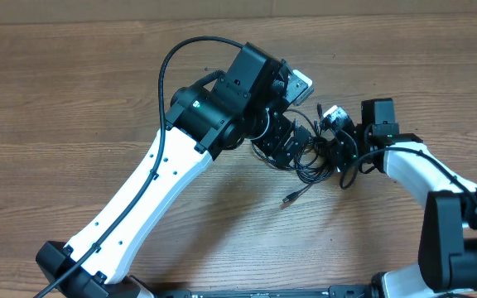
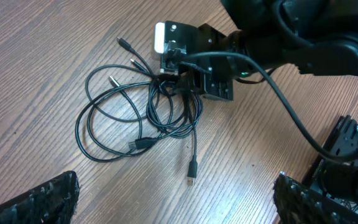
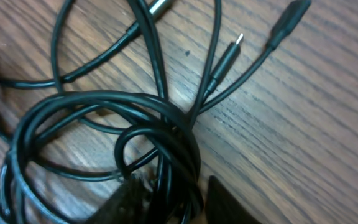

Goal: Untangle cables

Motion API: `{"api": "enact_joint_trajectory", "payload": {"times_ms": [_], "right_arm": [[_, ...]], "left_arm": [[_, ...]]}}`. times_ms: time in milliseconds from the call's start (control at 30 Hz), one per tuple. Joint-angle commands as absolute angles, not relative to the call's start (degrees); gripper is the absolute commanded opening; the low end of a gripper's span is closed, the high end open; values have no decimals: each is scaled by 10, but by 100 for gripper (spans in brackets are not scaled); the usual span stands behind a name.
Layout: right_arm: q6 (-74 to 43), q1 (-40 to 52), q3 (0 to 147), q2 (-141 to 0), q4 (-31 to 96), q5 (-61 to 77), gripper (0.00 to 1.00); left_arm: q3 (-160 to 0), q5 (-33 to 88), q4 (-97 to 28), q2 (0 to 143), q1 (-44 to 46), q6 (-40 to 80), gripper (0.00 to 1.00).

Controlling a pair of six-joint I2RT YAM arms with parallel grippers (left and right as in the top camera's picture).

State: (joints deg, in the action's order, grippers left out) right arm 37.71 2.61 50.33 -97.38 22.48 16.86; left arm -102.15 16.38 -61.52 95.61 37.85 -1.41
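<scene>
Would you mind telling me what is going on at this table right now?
Two robot arms are working on a knot of thin black cables lying on the wooden table. The right gripper is down at the tangle with a bundle of cords between its fingers, though a firm grip cannot be confirmed. The left gripper hangs above the pile, wide open and holding nothing. The cords are looped through one another, with several plug ends lying loose, so the untangling is not yet done.
</scene>
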Motion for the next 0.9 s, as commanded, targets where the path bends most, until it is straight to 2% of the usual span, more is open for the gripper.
{"api": "enact_joint_trajectory", "payload": {"times_ms": [0,100,133,433,600,700,867], "right_arm": [[380,25,506,-984,213,165,23],[380,25,506,-984,213,165,6],[378,25,506,-984,213,165,4],[315,25,515,-981,211,171,4],[295,25,534,-954,215,267,4],[249,25,550,-923,215,342,4],[213,25,561,-884,208,415,4]], "left_arm": [[-1033,159,-615,960,379,-13,100],[-1033,159,-615,960,379,-13,100],[-1033,159,-615,960,379,-13,100],[-1033,159,-615,960,379,-13,99],[-1033,159,-615,960,379,-13,91],[-1033,159,-615,960,379,-13,82],[-1033,160,-615,960,379,-13,80]]}}
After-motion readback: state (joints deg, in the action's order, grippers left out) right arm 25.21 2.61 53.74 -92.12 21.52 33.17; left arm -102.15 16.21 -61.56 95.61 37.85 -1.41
